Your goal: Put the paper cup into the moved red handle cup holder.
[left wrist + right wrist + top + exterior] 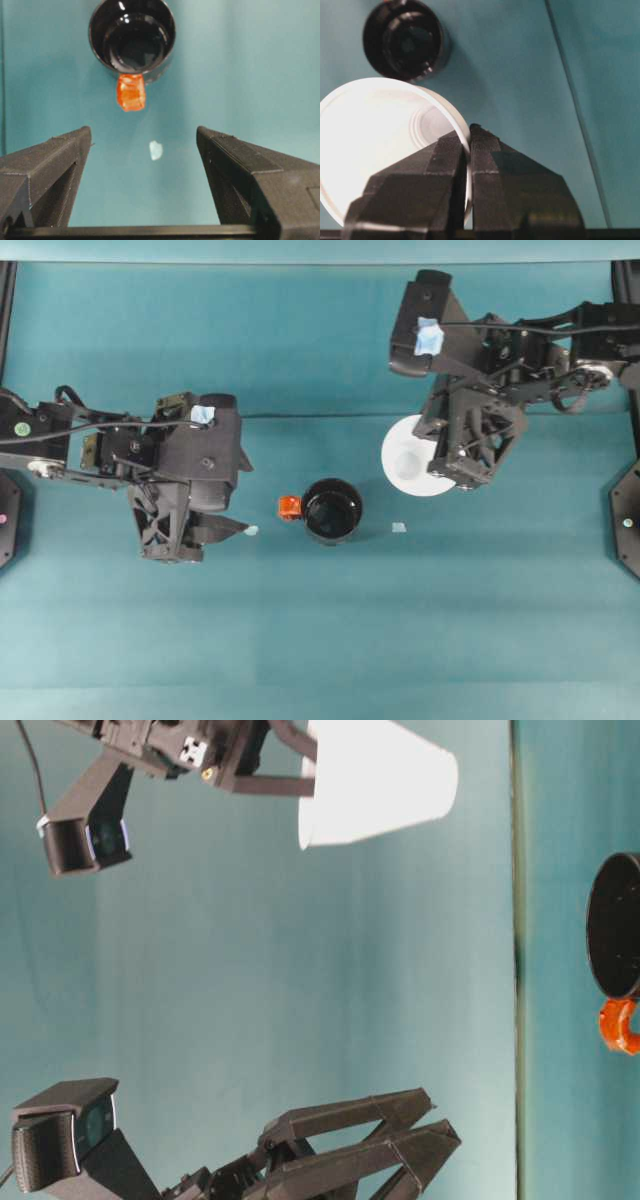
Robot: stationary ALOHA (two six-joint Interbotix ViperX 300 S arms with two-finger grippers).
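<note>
clamped on the rim of the paper cup (380,145), the right gripper (468,131) holds it aloft, right of the red handle cup holder (332,510) on the table; carrying over and lowering is judged next, while the left gripper (145,142) is spread empty.

1. The paper cup (405,462) is plain white.
2. The red handle cup holder (332,510) is glossy black, with a red-orange handle tab (289,507).
3. The table (300,640) is teal.
4. Both grippers, left gripper (145,150) and right gripper (468,137), are matte black.

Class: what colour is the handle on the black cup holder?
Red-orange handle, clearest in the left wrist view.
</note>
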